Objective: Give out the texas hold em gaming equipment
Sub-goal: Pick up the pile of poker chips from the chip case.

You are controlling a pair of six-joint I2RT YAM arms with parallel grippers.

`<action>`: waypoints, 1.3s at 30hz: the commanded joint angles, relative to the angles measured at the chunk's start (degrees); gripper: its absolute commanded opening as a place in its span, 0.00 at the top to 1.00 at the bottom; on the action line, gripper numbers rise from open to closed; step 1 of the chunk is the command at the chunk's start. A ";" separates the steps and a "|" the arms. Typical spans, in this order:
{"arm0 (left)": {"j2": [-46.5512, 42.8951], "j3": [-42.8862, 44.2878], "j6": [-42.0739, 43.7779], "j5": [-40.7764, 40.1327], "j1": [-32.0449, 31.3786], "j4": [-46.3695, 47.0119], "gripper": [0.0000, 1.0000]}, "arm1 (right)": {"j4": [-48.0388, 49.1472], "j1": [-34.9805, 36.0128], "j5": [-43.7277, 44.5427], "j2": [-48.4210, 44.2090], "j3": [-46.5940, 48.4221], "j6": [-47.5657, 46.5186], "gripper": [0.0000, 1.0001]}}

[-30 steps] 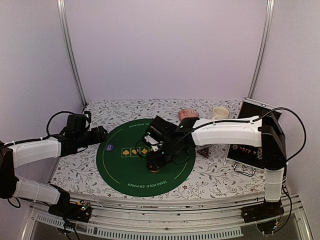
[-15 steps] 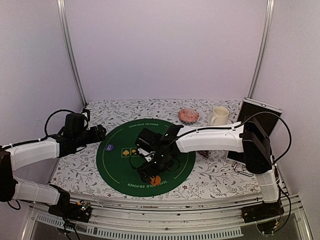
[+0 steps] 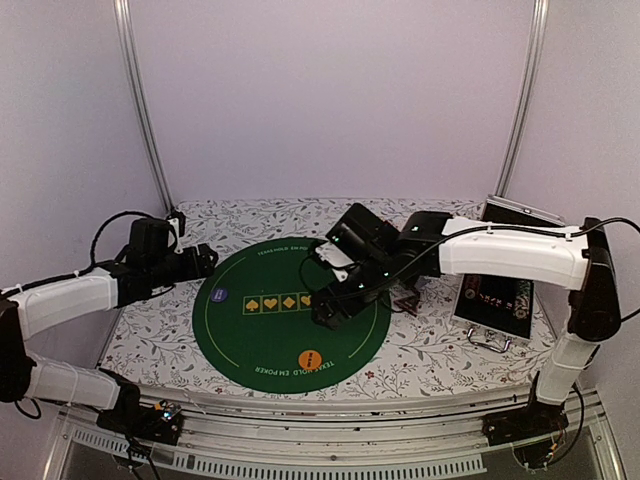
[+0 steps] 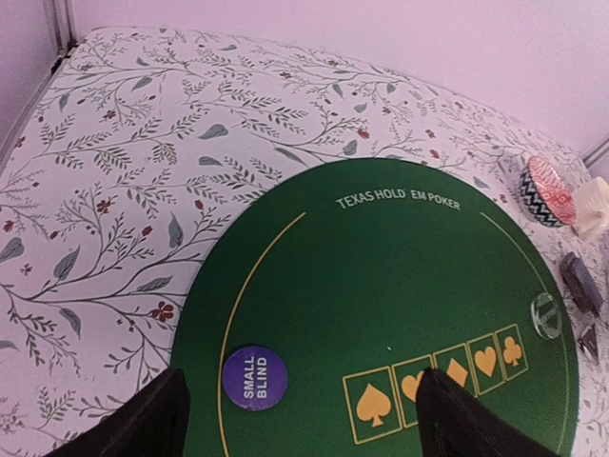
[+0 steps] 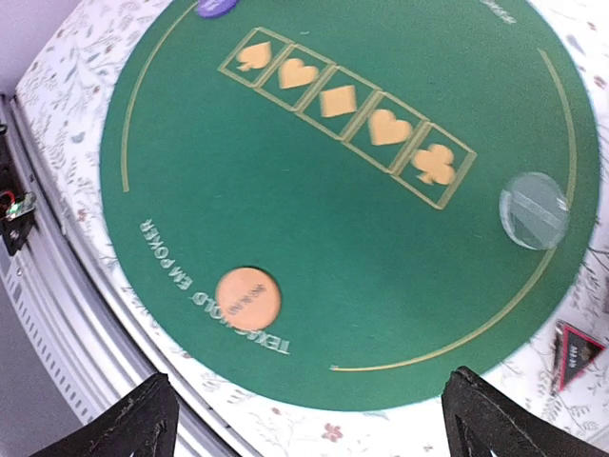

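Above the green mat [image 3: 250, 340], the right claw [image 3: 330, 308] hangs wide open.

Round green poker mat [image 3: 250, 335], printed TEXAS HOLD EM POKER, centred on a floral tablecloth [image 3: 150, 340].
On the mat: orange button [image 3: 310, 359] near the front edge; blue button [image 3: 220, 296] at the left edge; a row of yellow suit boxes [image 3: 272, 302] across the middle.
Left gripper [image 3: 205, 260]: just off the mat's left rim, above the cloth.
Right gripper [image 3: 328, 312]: over the mat's right half, beside the suit boxes, well apart from the orange button.
Black case [image 3: 495, 297]: far right, partly behind the right arm.
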 commanded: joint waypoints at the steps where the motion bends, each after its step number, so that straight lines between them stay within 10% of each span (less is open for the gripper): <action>1: 0.41 5.82 1.97 9.08 -0.93 -5.21 0.15 | 1.62 -8.78 0.77 -9.26 -8.72 -0.88 0.01; 13: 3.03 24.75 10.09 18.83 -14.97 -25.56 0.02 | -2.24 -23.73 0.12 -24.76 -16.80 -3.64 0.01; 29: 19.10 31.81 15.33 20.96 -25.29 -23.73 0.02 | -4.06 -31.05 -0.46 -26.30 -17.10 -0.86 0.01; 39: 15.99 28.40 21.57 -1.16 -24.89 -23.12 0.02 | 0.45 -35.41 -3.03 -26.27 -20.60 -1.64 0.01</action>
